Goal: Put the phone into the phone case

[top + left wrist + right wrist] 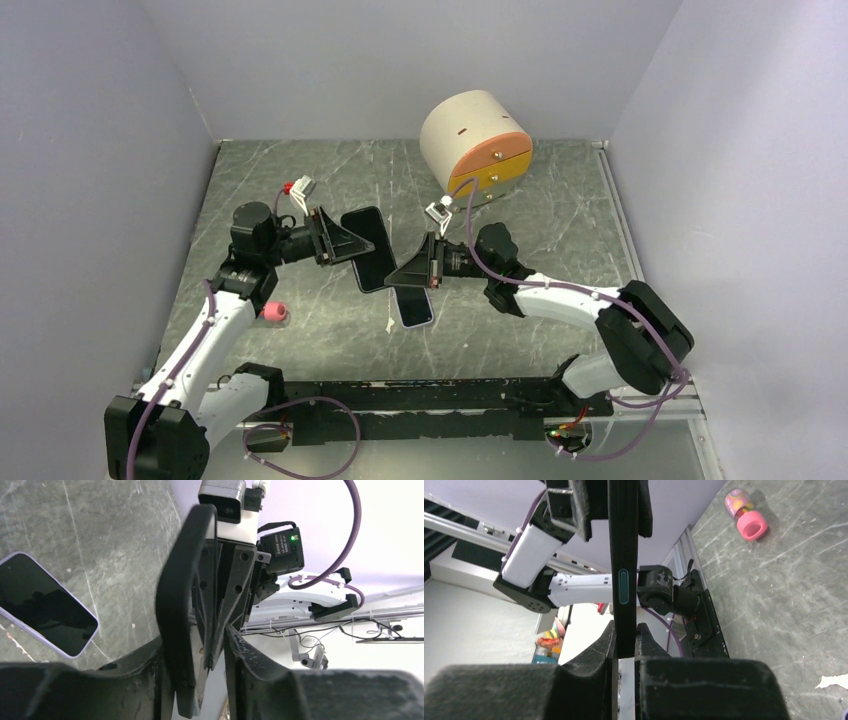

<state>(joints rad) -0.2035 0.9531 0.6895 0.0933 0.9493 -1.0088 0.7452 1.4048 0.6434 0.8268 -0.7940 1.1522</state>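
The black phone case [378, 262] is held tilted on edge above the table between both arms. My right gripper [408, 272] is shut on its lower end; in the right wrist view [625, 630] both pads press the case edge [624, 570]. My left gripper [345, 240] straddles the case's middle; in the left wrist view [197, 640] the case [182, 620] rests against one finger, with a gap to the other. The phone [412, 305], dark screen with a lavender rim, lies flat on the table below the right gripper, and it also shows in the left wrist view [45, 605].
A beige cylinder with an orange drawer front [475, 140] stands at the back right. A small pink bottle [275, 313] lies by the left arm and shows in the right wrist view [746, 515]. A white scrap [390, 325] lies beside the phone.
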